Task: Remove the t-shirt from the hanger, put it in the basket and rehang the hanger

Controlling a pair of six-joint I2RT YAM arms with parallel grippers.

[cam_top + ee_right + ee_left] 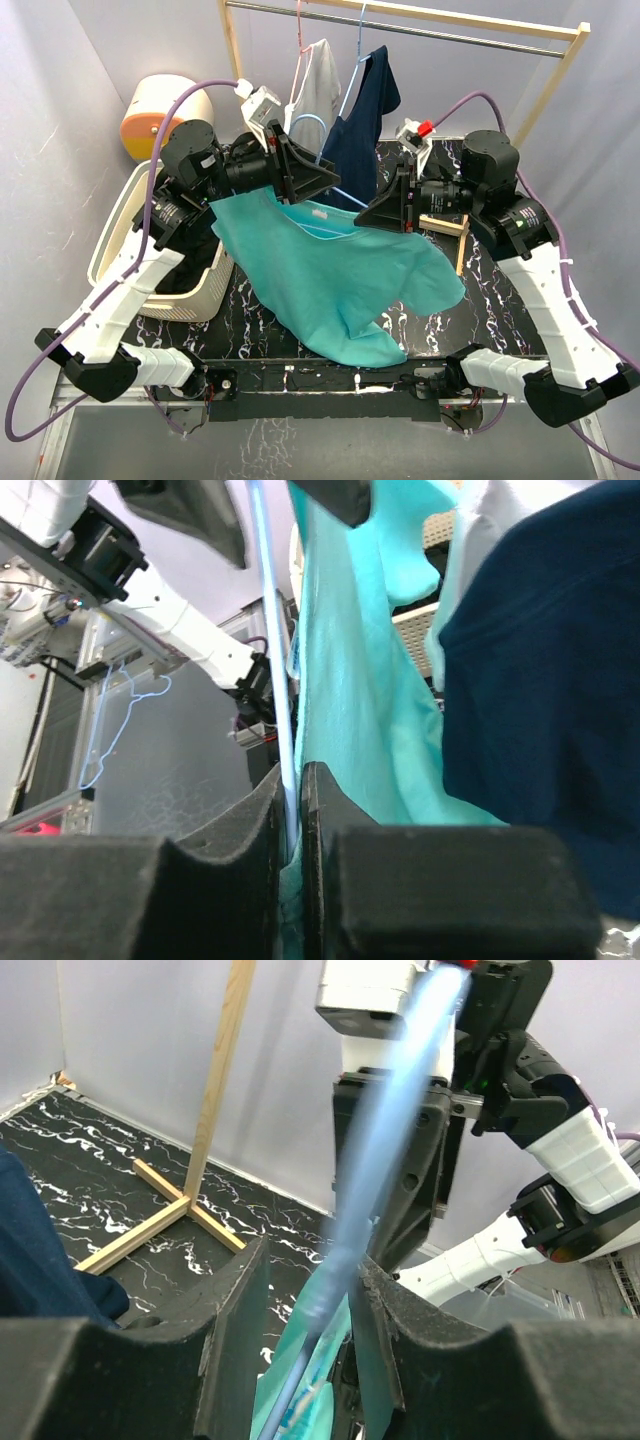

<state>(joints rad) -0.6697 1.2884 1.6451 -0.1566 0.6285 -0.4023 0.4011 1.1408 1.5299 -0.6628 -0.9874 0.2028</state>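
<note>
a: from above, we are seeing the teal t-shirt (335,285) hanging off a pale blue hanger and out over the marbled table (480,320). its collar end is slung between the left gripper (325,182) and the right gripper (370,215). we are judging that both are carrying it high so the cloth has room to slide free. the lower part seems to be resting on the tabletop.

b: the black fingers are covering the collar there, so we are not seeing either grip.

a: at the left wrist, a pale blue hanger (390,1130) is running up between the fingers, with teal cloth beside it. the jaws are standing partly apart, and we cannot tell whether they are pressing on anything.

b: and the hanger is blurring out close to the lens.

a: at the right wrist, the fingers are pressing nearly together and pinching the hanger's thin wire, probably to steady it. a navy shirt (540,710) is blocking the right side.
</note>
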